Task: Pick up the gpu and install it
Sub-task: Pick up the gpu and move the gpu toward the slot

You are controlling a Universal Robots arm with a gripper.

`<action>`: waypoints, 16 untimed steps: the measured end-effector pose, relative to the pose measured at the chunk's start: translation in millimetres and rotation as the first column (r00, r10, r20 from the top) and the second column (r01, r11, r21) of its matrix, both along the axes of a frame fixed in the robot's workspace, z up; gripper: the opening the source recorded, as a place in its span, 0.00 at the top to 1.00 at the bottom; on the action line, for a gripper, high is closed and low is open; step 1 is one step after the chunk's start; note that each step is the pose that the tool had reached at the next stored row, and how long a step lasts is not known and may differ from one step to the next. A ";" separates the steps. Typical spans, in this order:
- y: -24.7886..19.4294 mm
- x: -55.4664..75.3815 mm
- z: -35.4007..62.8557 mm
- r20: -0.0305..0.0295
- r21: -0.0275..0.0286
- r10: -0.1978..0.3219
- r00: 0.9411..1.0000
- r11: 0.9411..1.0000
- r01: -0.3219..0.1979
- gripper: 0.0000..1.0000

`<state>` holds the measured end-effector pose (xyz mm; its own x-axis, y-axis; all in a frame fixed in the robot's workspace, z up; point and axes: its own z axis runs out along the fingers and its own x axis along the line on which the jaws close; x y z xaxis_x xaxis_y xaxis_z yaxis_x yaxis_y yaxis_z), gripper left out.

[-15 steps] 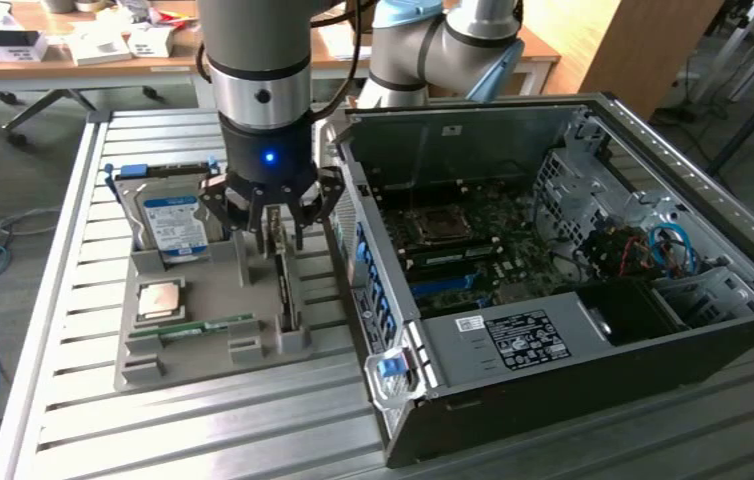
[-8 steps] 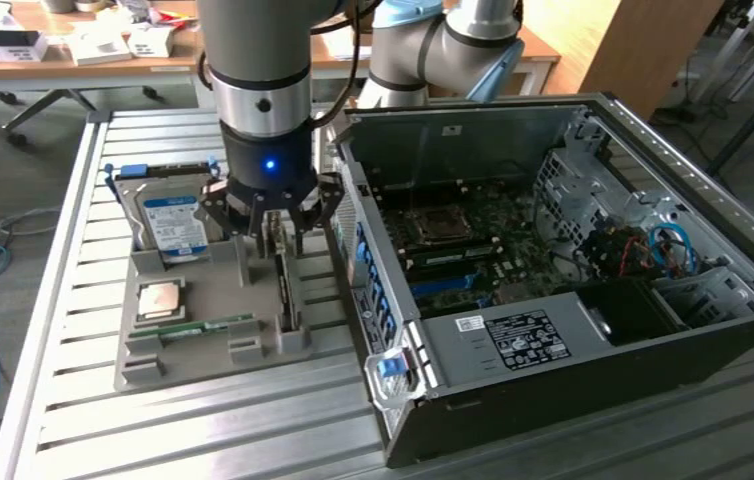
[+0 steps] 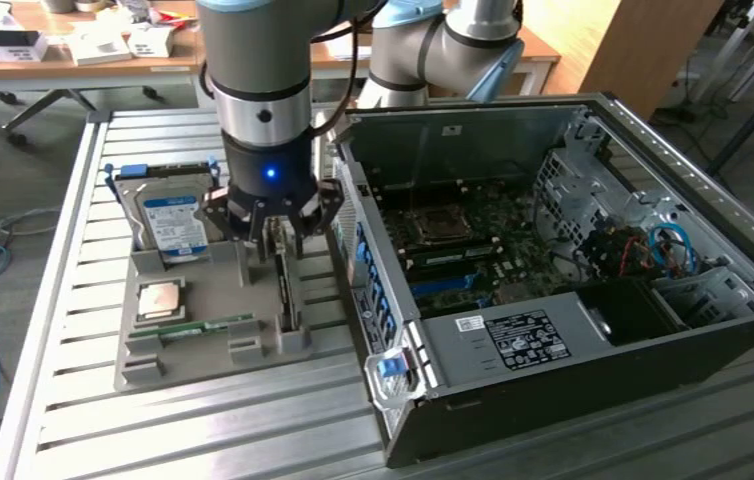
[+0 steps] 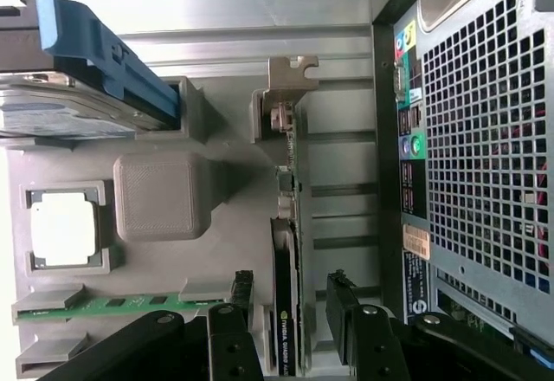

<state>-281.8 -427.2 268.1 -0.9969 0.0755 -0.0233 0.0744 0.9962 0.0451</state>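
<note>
As the wrist view reveals, the claw [image 4: 290, 287] seemingly straddles the gpu [image 4: 284, 247].

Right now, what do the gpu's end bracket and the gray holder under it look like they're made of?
The gpu bracket: probably bare sheet metal, pale with a thin stamped tab. The gray holder: likely matte printed plastic, finely textured with rounded corners.
</note>
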 end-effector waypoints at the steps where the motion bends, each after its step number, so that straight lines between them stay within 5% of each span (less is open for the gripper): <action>1: 0.0 0.0 -0.9 0.000 0.000 0.000 1.000 1.000 0.000 0.53; 16: 0.0 0.0 -13.3 0.000 0.000 0.000 1.000 1.000 0.000 0.53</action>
